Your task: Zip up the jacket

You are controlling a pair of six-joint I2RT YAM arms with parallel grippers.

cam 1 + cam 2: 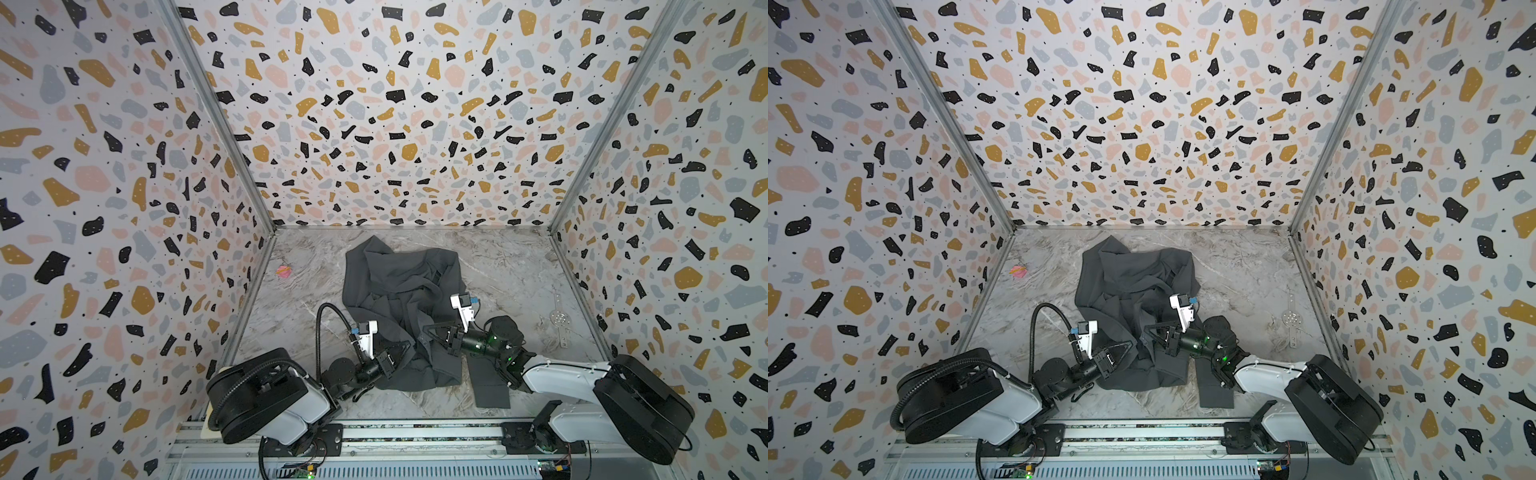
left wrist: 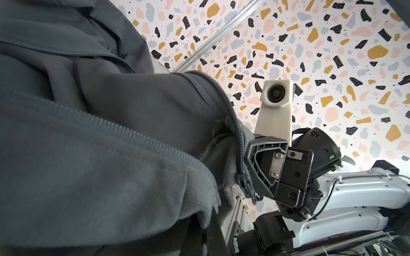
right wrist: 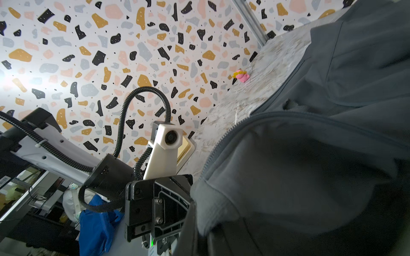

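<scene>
Jacket (image 1: 401, 286) lies crumpled in the middle of the marbled tabletop (image 1: 507, 266), dark grey, with one sleeve (image 1: 490, 384) stretched flat toward the near edge under my right arm. Its front is open: in the left wrist view I see the zipper (image 2: 124, 130) as two rows of teeth running apart, and the zipper pull (image 2: 246, 187) hangs at the lower end of one row.

My left end effector (image 1: 409, 347) is closed, its jaws pinching the jacket's near edge from the left; the right wrist view shows the cloth bunched over its tip. My right end effector (image 1: 428, 330) is closed too, clamped on the fabric edge just beside the zipper pull. Both tips sit near each other over the jacket's lower front.

Farther out, a pink scrap (image 1: 284, 271) lies near the left wall and a small perforated strip (image 1: 559, 320) near the right wall.
</scene>
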